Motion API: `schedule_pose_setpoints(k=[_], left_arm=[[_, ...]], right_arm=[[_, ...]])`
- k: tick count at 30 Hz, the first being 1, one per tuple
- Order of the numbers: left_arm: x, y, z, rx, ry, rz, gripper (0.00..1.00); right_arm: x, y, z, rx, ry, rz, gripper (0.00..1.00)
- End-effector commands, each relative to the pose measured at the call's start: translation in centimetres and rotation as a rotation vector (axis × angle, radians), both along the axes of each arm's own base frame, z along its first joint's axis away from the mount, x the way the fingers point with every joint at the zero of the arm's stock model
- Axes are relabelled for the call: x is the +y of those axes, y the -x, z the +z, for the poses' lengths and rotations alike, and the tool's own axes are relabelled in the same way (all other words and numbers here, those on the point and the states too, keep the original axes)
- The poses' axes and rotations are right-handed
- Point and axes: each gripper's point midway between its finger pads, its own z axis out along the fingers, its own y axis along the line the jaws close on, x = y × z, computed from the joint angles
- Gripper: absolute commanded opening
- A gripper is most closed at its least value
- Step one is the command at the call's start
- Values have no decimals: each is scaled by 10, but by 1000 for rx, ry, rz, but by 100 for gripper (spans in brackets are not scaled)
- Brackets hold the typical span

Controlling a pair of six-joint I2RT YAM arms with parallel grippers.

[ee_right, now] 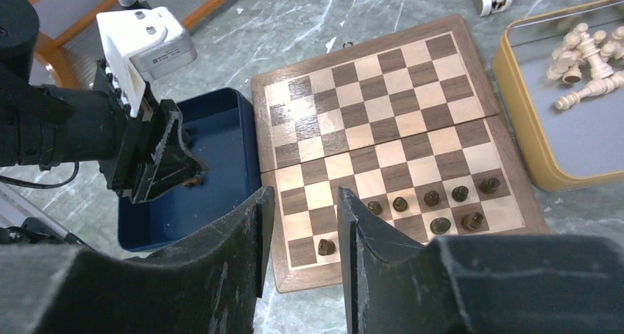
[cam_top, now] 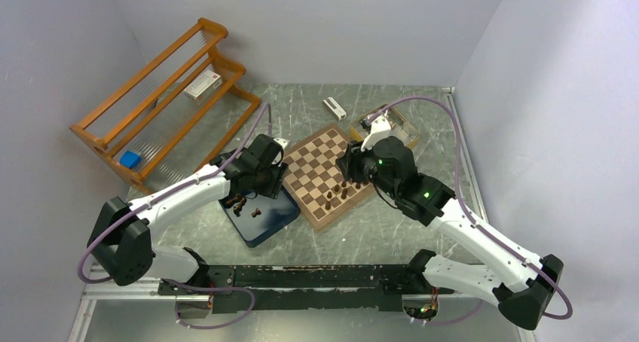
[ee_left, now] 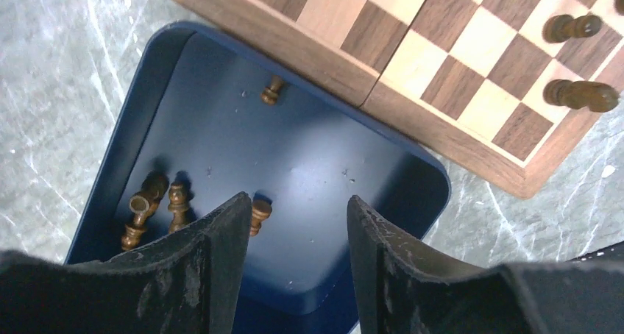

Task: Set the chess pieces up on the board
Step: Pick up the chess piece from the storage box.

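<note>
The board (ee_right: 368, 121) lies open on the table, with several dark chess pieces (ee_right: 431, 198) standing in its two near rows and one alone at a corner (ee_right: 327, 246). More dark pieces (ee_left: 176, 205) lie in the dark blue box (ee_left: 309, 165), one of them (ee_left: 272, 90) near its far wall. My left gripper (ee_left: 294, 209) hangs open over the box with nothing between its fingers; one piece (ee_left: 257, 215) lies just beside the left finger (ee_left: 221, 253). Over the board's near edge, my right gripper (ee_right: 303, 198) is also open and holds nothing.
A yellow tray (ee_right: 515, 106) of pale pieces (ee_right: 578, 58) sits right of the board. A small white block (cam_top: 334, 108) lies behind the board. A wooden rack (cam_top: 162, 101) stands at the back left. The left gripper is by the board's left side, the right one toward its right.
</note>
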Motion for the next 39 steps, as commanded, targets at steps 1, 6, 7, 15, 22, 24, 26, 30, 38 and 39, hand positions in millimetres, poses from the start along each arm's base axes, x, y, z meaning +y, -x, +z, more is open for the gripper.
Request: schedule_pose_setpoints(k=[1, 6, 7, 15, 22, 24, 26, 30, 38, 39], left_arm=[[-14, -12, 12, -60, 69, -47, 55], [27, -8, -12, 121, 42, 141, 53], [31, -2, -18, 165, 39, 151, 52], [37, 21, -45, 274, 24, 181, 49], [43, 23, -58, 293, -24, 180, 45], [43, 23, -62, 298, -28, 180, 45], [44, 25, -67, 311, -37, 183, 44], [44, 30, -78, 336, -39, 177, 42], [42, 33, -87, 333, -55, 165, 36], [40, 33, -86, 329, -52, 163, 36]], right_arm=[[-5, -3, 9, -45, 0, -15, 41], [-7, -2, 10, -56, -5, -15, 41], [-8, -2, 10, -57, -3, -17, 41], [-16, -3, 19, -95, 5, -41, 41], [-17, -3, 18, -93, 11, -46, 41], [-17, -3, 17, -93, 6, -48, 42], [-17, -3, 16, -91, 5, -46, 42], [-17, -4, 15, -89, 8, -49, 42], [-15, -4, 12, -84, 18, -40, 42], [-15, -4, 12, -83, 20, -40, 42]])
